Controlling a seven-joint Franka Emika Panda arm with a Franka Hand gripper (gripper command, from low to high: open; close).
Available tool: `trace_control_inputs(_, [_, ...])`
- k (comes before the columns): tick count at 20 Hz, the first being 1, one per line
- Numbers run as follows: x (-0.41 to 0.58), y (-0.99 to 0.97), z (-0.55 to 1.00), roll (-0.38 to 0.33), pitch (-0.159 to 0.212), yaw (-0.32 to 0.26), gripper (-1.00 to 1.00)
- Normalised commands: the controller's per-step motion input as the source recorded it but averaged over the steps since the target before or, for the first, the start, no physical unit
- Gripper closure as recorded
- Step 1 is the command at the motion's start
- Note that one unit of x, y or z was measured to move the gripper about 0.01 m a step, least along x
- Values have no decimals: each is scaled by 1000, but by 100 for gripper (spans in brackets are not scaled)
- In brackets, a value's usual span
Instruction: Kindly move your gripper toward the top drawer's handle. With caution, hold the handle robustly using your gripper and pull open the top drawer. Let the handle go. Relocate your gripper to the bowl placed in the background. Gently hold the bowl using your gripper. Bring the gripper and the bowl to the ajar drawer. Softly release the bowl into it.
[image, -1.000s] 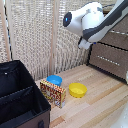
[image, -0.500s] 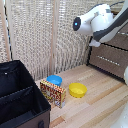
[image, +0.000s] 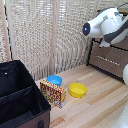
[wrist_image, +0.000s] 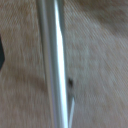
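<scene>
Wrist view fills with the handle (wrist_image: 52, 65), a silver bar seen very close against the blurred grey-brown front of the top drawer (wrist_image: 100, 60). The gripper is open. On the exterior view, the white arm (image: 106, 25) hangs by the dresser (image: 111, 59); the blue bowl (image: 54, 80) sits beside the yellow bowl (image: 77, 90) on the wooden surface.
</scene>
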Motion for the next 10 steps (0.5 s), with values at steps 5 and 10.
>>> trace_control_inputs(5, [129,-43,0,1,6,27,100])
trace_control_inputs(10, [130,-18,0,15,0,-20,100])
